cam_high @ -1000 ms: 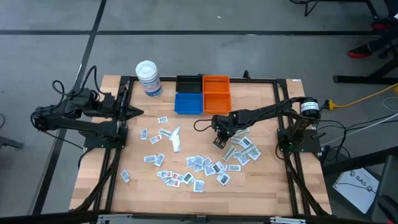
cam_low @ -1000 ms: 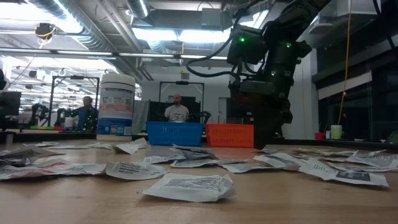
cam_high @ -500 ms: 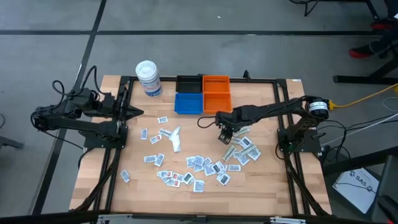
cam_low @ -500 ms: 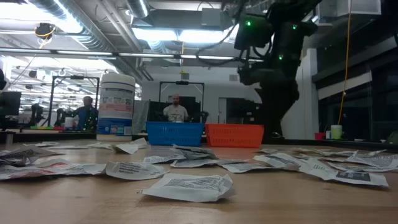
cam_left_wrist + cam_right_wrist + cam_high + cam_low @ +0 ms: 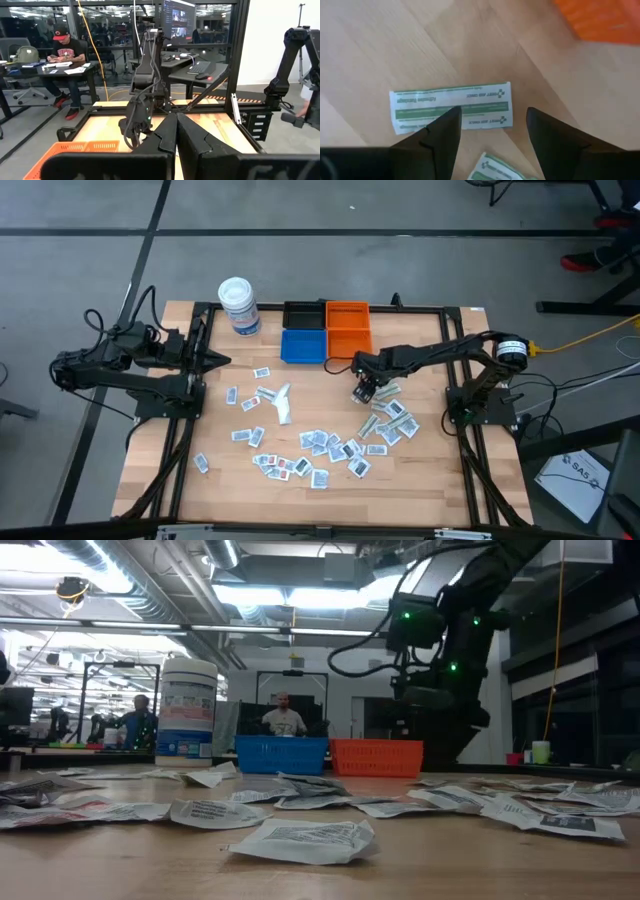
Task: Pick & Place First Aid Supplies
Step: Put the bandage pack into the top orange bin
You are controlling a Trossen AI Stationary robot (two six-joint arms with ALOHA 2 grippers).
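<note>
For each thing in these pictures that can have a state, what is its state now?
Right end effector: open, empty, above a green-printed strip.
Left end effector: shut, empty, waiting at the table's left edge.
Green-printed strip: flat on the table.
White tub: upright, lid on.
Other sachets: scattered loose on the table.

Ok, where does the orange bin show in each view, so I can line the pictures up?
High view: orange bin at the table's far edge, right of the blue bin.
Low view: orange bin mid-picture, right of the blue bin.
Left wrist view: bottom left corner.
Right wrist view: top right corner.
Shared landmark: the right tool, open, near the bin.
</note>
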